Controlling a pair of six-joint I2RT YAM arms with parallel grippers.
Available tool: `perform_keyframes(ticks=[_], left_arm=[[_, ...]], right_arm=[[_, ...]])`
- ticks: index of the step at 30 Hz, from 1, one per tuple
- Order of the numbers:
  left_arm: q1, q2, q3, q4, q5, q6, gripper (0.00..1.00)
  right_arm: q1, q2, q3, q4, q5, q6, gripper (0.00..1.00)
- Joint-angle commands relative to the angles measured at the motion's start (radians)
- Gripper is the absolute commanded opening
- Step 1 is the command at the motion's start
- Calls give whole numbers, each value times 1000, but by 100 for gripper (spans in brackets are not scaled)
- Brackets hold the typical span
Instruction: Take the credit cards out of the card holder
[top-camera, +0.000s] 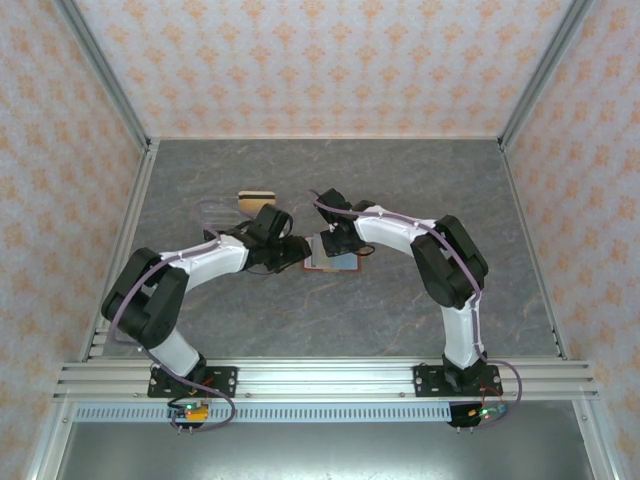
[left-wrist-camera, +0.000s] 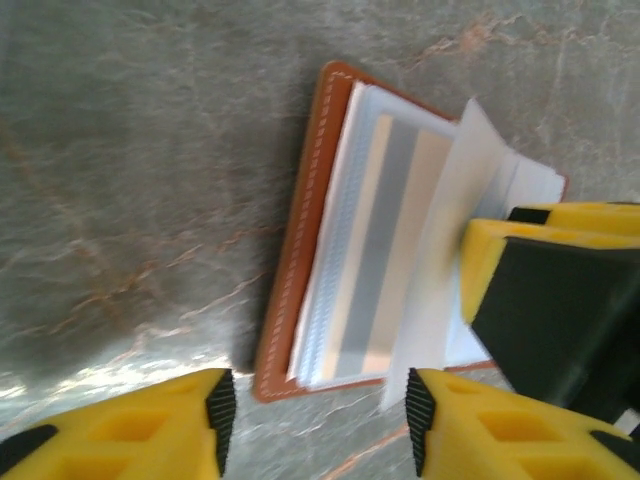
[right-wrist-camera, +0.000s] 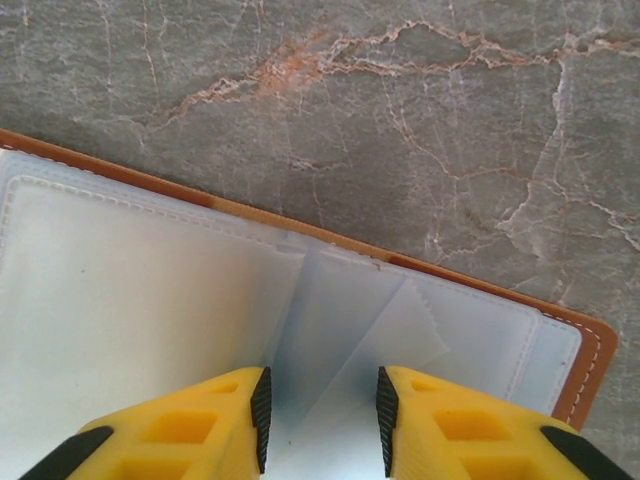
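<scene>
Open on the grey marbled surface (right-wrist-camera: 420, 110): the holder (left-wrist-camera: 288, 290), brown cover down, clear sleeves up, set between the two arms in the top view. Well apart from it, towards the back wall and behind the left arm, a tan card (top-camera: 257, 197) flat on the surface.

Left pincer (left-wrist-camera: 318, 412) low over the holder's near end, jaws wide apart and gripping nothing. Holder just ahead of that gap, its stitched brown corner right at the mouth between the yellow fingers. Inside the sleeves, a card (left-wrist-camera: 400, 220) in pale, grey and tan bands.

Right pincer (right-wrist-camera: 321, 410) above the holder's middle fold, jaws drawn close but parted, a narrow gap left. Straddling a raised sleeve leaf (left-wrist-camera: 468, 180) at the spine; impossible to tell whether either finger presses it, so no firm grip to report. Seen from the left wrist, that leaf standing tilted off the stack, hard against the right pincer's yellow finger. Holder's brown edge beyond the fingertips, then bare surface.
</scene>
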Motion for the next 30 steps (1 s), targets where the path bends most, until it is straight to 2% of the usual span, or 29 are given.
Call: perform_keyframes(ticks=[1, 13, 22, 26, 30], left_arm=[[-9, 22, 35, 83, 42, -18, 45], [-11, 107, 51, 172, 121, -42, 39], [-10, 136, 48, 237, 176, -64, 24], [-11, 137, 42, 275, 199, -75, 23], [-11, 135, 46, 316, 233, -77, 25]], right_arm=[[-5, 20, -23, -9, 16, -2, 34], [-7, 14, -30, 6, -14, 0, 34], [-13, -40, -66, 56, -41, 9, 33], [-24, -123, -123, 129, -87, 22, 43], [-29, -216, -188, 208, -77, 37, 47]])
